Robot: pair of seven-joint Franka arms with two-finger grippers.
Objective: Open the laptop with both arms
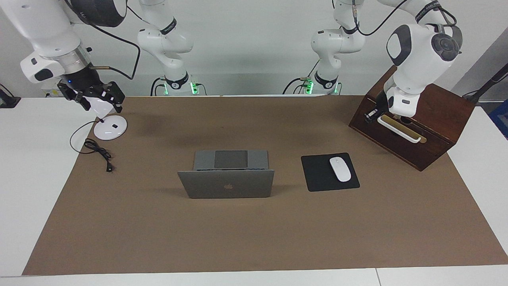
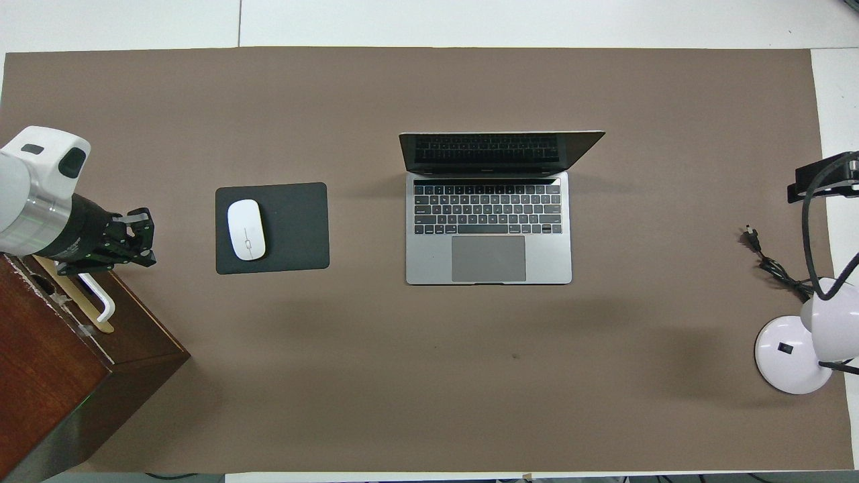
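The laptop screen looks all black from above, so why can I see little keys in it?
Overhead view: the laptop is open and its dark screen works like a mirror, showing a faint reflection of the keyboard. Soft blurry shadows lie on the brown mat nearer the robots. Facing view: the lid's grey back with its logo shows, with a soft shadow at its foot and the palm rest and trackpad beyond it.
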